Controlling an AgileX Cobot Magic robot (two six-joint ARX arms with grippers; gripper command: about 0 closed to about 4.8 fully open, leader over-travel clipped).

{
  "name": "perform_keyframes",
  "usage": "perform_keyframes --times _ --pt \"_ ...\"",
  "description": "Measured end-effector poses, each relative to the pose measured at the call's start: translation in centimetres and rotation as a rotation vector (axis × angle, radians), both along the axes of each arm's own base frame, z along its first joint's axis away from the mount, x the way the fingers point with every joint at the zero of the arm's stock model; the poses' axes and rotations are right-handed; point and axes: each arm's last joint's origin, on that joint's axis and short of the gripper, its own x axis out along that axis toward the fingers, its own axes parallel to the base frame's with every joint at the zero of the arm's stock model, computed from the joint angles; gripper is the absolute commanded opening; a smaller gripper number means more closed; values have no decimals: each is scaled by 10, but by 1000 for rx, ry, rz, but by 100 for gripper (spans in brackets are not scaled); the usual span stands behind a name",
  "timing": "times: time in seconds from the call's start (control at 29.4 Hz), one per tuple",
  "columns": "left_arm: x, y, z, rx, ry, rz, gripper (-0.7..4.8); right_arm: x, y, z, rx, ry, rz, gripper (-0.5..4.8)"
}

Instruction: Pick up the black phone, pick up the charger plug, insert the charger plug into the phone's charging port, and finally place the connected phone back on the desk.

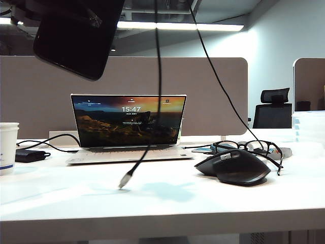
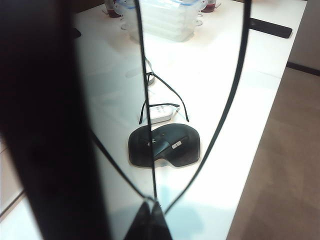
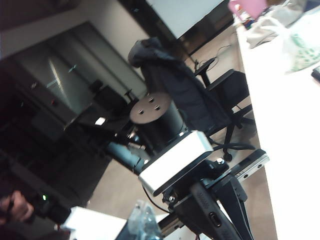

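Note that the left hand (image 3: 212, 210) pinches the black phone (image 1: 76, 38) high above the tabletop (image 1: 162, 198) while the right hand, pressed together out of view, leaves the charger plug (image 1: 125, 180) dangling: a swinging tip can miss the port.

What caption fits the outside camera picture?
Black phone held high over the desk while the charger plug dangles.

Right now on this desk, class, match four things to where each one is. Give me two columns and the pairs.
1. black phone
2. charger plug
3. mouse
4. laptop

A. open at the back of the desk
B. held high by the left end effector
C. dangling on its cable just above the desk
D. resting on the desk beside the glasses

Pairs: 1-B, 2-C, 3-D, 4-A
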Motion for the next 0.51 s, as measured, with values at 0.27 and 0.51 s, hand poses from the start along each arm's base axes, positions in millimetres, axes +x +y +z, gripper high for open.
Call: perform_keyframes --times 0.27,0.51 --pt "0 0 0 0 0 0 -6 1 0 -4 52 -143 -34 -6" --pt "0 0 0 0 0 0 -6 4 1 -8 50 -200 -143 -6"
